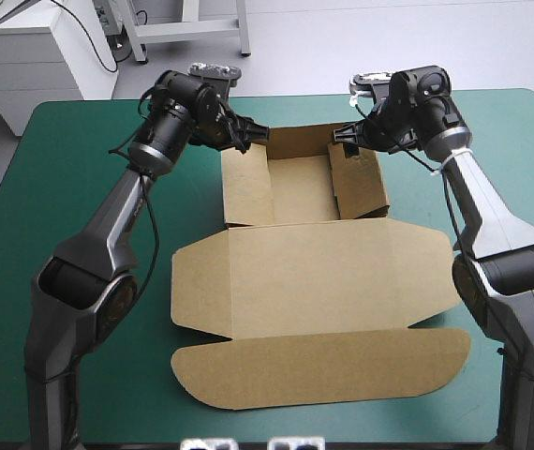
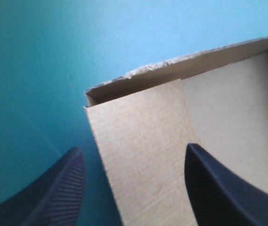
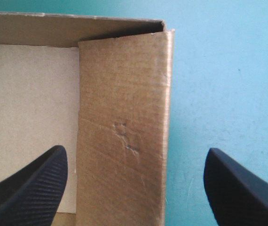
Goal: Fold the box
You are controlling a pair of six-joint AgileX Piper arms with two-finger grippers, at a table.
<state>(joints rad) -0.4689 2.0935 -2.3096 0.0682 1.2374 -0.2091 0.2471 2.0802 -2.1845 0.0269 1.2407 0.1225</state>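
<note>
High view: left gripper (image 1: 248,134) at the tray's 10 o'clock corner, fingers wide apart, holding nothing, left side flap (image 1: 246,187) showing between them. Brown box (image 1: 314,272) mid-table on teal-green cover (image 1: 61,169), tray end toward 12 o'clock, lid flat toward 6 o'clock. At the 2 o'clock corner, right gripper (image 1: 342,138) also spread wide, empty, right side flap (image 1: 356,178) between its fingers

Robotics laboratory: a grey-and-black jointed left robot arm (image 1: 108,225) and matching right robot arm (image 1: 492,216) are reaching over a teal-green covered surface (image 1: 80,169), while a plain white cabinet (image 1: 23,66) is standing on bare grey floor (image 1: 389,37) beyond.
</note>
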